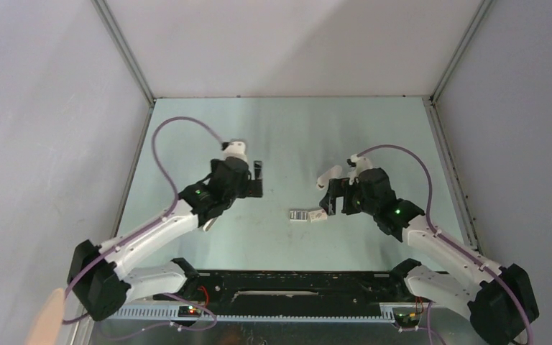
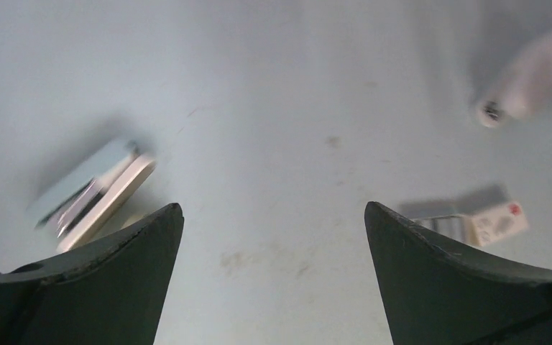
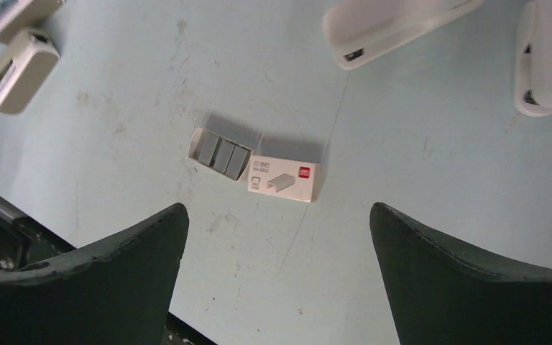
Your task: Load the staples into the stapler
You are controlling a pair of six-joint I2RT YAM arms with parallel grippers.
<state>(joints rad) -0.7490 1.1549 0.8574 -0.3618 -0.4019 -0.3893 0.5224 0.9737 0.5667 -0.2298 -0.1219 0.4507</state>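
From above, the staples [image 1: 300, 215] lie on the tabletop [image 1: 280, 129] between the two arms, touching a white box [image 1: 319, 215]; no print can be read there. The left tool [image 1: 256, 180] and the right tool [image 1: 327, 197] both stand open, holding nothing. A white stapler [image 1: 328, 175] lies near the right tool. The left wrist view is blurred and gives only a red mark on the white box. The right wrist view is sharp: a red logo, a drawing of staples, text too small to read.

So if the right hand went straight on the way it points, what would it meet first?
The right hand would likely hit table just short of the white box beside the staples; depth unclear.
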